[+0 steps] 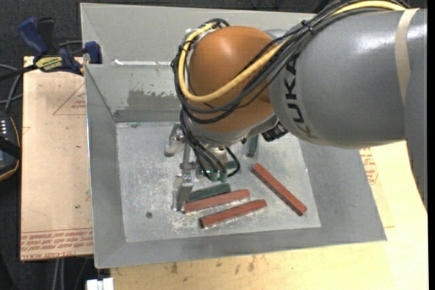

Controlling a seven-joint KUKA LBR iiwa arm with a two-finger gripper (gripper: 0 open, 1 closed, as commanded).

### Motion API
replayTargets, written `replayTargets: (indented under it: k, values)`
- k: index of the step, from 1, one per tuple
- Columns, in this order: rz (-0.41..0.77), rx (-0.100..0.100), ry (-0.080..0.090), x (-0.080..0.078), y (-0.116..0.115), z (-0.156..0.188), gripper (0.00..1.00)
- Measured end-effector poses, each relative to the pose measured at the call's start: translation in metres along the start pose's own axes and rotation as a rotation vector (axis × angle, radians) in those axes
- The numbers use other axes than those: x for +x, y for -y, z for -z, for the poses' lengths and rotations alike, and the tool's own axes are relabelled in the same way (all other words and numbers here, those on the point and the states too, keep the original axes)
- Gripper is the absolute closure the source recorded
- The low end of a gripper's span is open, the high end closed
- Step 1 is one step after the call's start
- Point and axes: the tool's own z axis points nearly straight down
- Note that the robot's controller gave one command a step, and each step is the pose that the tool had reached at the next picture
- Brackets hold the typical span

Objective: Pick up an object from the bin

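Observation:
My gripper (181, 197) hangs below the orange dome, low over the front middle of the bin floor. Its tip stands right at the left end of a red-brown flat stick (219, 200) that lies almost level on the floor. I cannot tell whether it touches that stick. A second red-brown stick (233, 212) lies just in front of the first and parallel to it. A third red-brown stick (279, 189) lies slanted to the right, apart from the gripper. A small dark green thing (218, 175) shows partly under the wrist, behind the first stick.
The arm and its orange dome with cables cover the middle and back right of the bin. The left part of the bin floor is bare scratched metal. The bin's sloped walls rise on all sides.

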Motion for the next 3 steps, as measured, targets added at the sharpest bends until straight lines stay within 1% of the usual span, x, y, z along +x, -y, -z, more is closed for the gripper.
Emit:
replayTargets:
  k: [1,2,3]
  values:
    - [-0.004,-0.001,0.008,-0.002,0.001,0.004,0.0]
    - [0.084,-0.005,0.017,-0.005,0.023,-0.024,0.0]
    - [-0.046,-0.001,0.006,-0.002,0.048,-0.094,1.0]
